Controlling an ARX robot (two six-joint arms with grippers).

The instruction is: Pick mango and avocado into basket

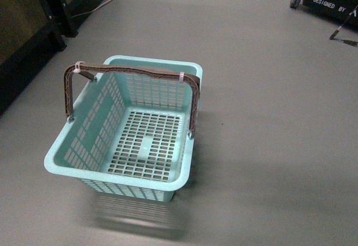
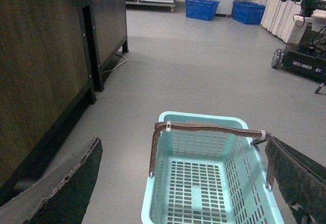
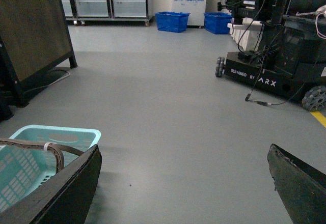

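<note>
The light teal basket (image 1: pixel 95 128) stands on the grey floor with nothing inside; its brown handles (image 1: pixel 134 71) are up and tied with white zip ties. The mango and the avocado are out of view in every frame. In the left wrist view my left gripper (image 2: pixel 183 145) hangs open above the basket (image 2: pixel 198 117), with its dark fingers (image 2: pixel 66 188) spread wide to either side. My right gripper (image 3: pixel 184 150) is open over bare floor, and the basket (image 3: pixel 51 131) sits off beside one finger. Neither arm shows in the front view.
A dark wooden cabinet (image 1: pixel 22 28) on black legs stands at the left, with a cable (image 1: pixel 95 5) by its foot. A black wheeled robot base (image 3: pixel 254 74) with trailing cables is at the right. Blue crates (image 2: pixel 202 7) and glass-door fridges line the far wall.
</note>
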